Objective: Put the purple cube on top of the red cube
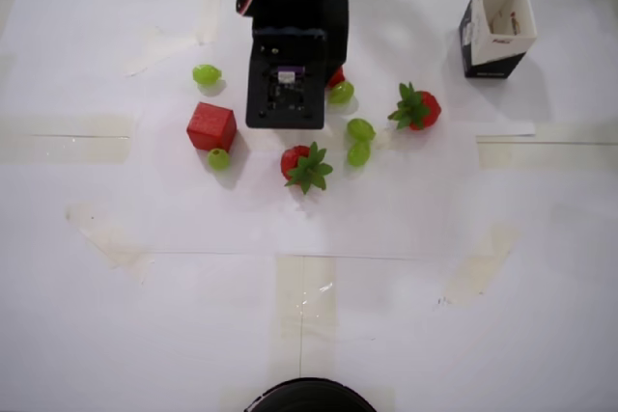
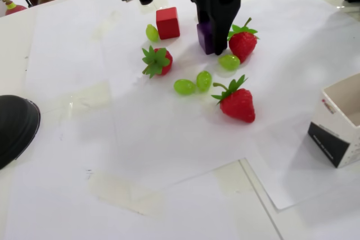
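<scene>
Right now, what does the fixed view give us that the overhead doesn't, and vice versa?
Only the fixed view: the purple cube itself, on the paper with the gripper down around it, beside a strawberry. Whether the jaws have shut on it is unclear.

Only the overhead: the arm's housing hiding that cube, and a green grape beyond the red cube.

Both: the red cube, bare on top, and the white box.
</scene>
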Tool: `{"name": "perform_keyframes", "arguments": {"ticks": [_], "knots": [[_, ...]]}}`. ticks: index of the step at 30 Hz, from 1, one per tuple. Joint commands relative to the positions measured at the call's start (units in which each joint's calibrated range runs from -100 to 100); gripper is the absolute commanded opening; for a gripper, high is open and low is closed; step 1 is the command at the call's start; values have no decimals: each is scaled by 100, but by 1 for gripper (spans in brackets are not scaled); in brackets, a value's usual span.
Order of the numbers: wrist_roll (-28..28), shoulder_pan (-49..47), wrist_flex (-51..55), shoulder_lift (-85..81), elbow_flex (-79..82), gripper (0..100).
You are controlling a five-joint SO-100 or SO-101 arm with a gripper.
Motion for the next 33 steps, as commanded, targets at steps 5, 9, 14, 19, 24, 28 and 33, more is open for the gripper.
{"name": "perform_keyframes", "arguments": {"ticks": [5,9,14,19,24,28,33], "knots": [[-15,139,-13,-120,26,15],[63,169,-21,-232,-19,13],[137,206,60,-507,-129,9],[147,286,697,-739,-710,9],[161,397,1465,-756,-1610,9],[176,485,1849,-679,-2338,9],[186,632,2103,-516,-3165,9]]}}
